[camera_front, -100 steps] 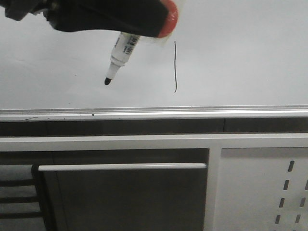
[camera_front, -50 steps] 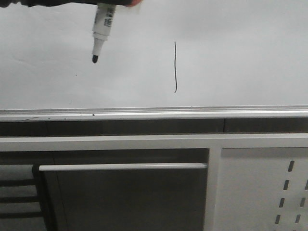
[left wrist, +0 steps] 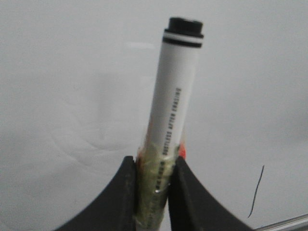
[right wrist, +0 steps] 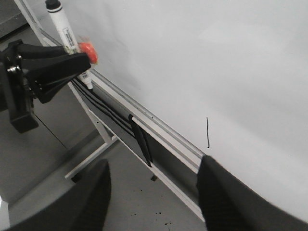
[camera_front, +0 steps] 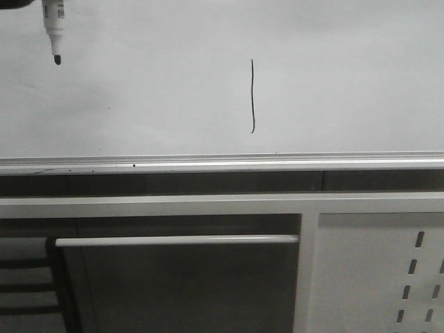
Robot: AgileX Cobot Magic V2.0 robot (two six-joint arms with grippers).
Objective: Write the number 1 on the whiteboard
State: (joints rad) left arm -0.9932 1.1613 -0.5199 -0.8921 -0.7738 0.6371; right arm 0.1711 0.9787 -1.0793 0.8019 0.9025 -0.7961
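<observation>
Whiteboard [camera_front: 347, 83]: bore one thin black number 1 [camera_front: 252, 96]. Left hand [left wrist: 153, 192]: pinched a marker [left wrist: 175, 96], well apart from the stroke. Right hand [right wrist: 151, 195]: fingers spread, nothing held.

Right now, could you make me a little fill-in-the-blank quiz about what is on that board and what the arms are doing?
1. The left arm's fingers are shut on a ____.
2. The single black stroke on the whiteboard runs ____, forming the number 1.
3. In the front view the pen's tip is ____ the board's top left corner, apart from the stroke.
4. The right arm's fingers are ____ and hold nothing.

Missing words: marker pen; vertically; near; open
</observation>
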